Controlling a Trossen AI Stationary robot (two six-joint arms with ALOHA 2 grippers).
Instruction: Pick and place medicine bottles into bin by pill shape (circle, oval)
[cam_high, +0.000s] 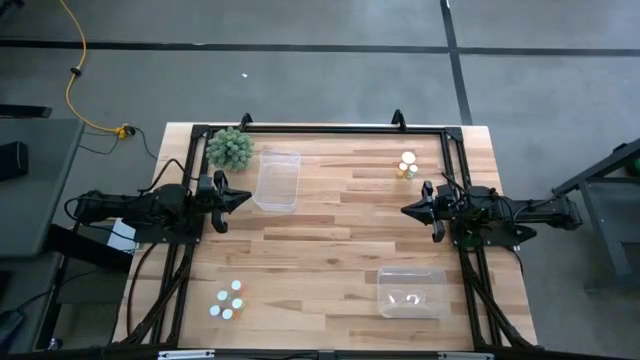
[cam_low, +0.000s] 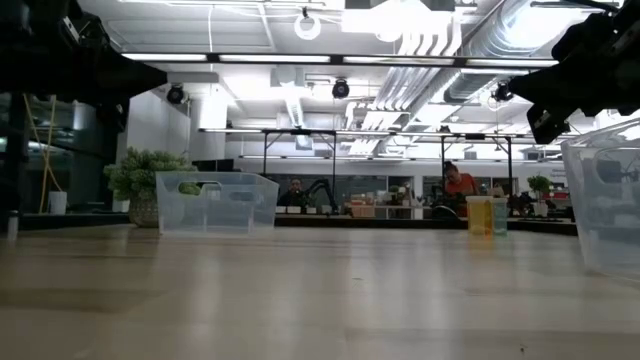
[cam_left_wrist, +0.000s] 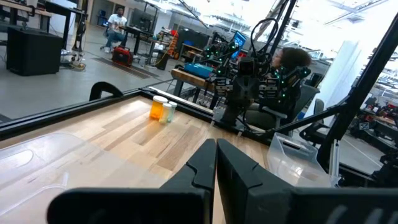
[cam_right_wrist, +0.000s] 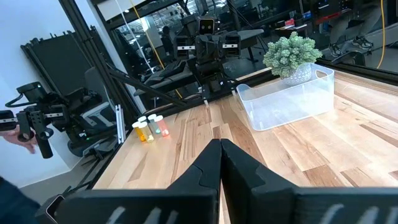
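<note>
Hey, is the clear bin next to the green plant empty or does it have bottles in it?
Empty: the high view shows only bare wood through the clear bin beside the plant.

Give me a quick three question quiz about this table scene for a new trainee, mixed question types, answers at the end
1. True or false: the left gripper is holding a bottle.
2. Which clear bin lies nearest the green plant? A) the far bin B) the near bin
3. Fill in: the medicine bottles stand in ___ separate clusters, one at the far right, one at the near left.

Key: 1 false, both it and the right gripper are shut and hold nothing. 2 A. 3 two.
</note>
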